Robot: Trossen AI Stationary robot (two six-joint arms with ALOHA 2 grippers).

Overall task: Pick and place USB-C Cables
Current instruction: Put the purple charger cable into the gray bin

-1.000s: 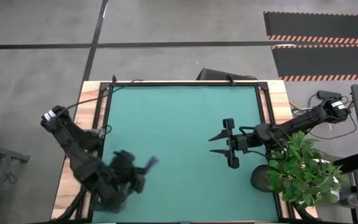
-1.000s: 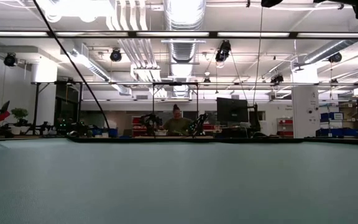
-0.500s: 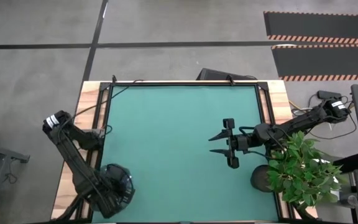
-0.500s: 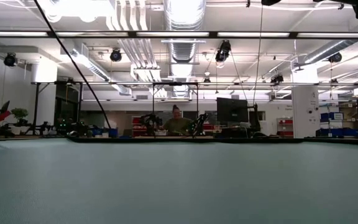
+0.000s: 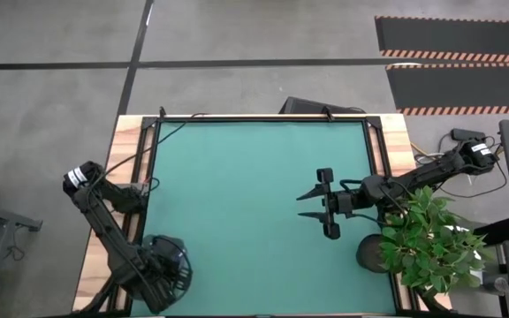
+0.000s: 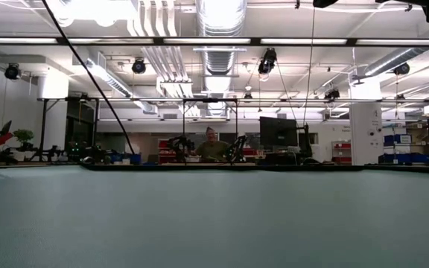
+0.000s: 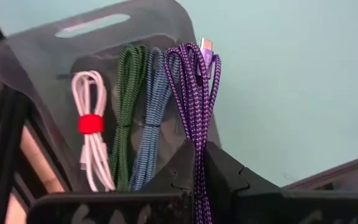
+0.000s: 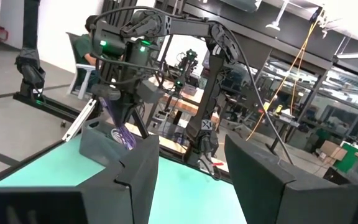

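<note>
From my station the teal-green bench [image 5: 254, 212] lies bare across its middle. At its near-left corner sits a dark rectangular bin [image 5: 168, 269], with the left arm reaching over it.

The wrist view looks into a clear plastic holder [image 7: 55, 81] holding a white cable with a red tie [image 7: 91, 146], a green braided cable [image 7: 126, 118] and a blue braided one [image 7: 149, 134].

My worry is the purple braided cable [image 7: 194, 106]: it hangs long (its metal plug upward), so on release it could snag the others or drape over the rim instead of dropping in.

The left gripper [image 7: 194, 171] is pinched narrow on that purple cable. The right gripper [image 5: 318, 204] hovers over the bench's right half, partly open and empty.
</note>
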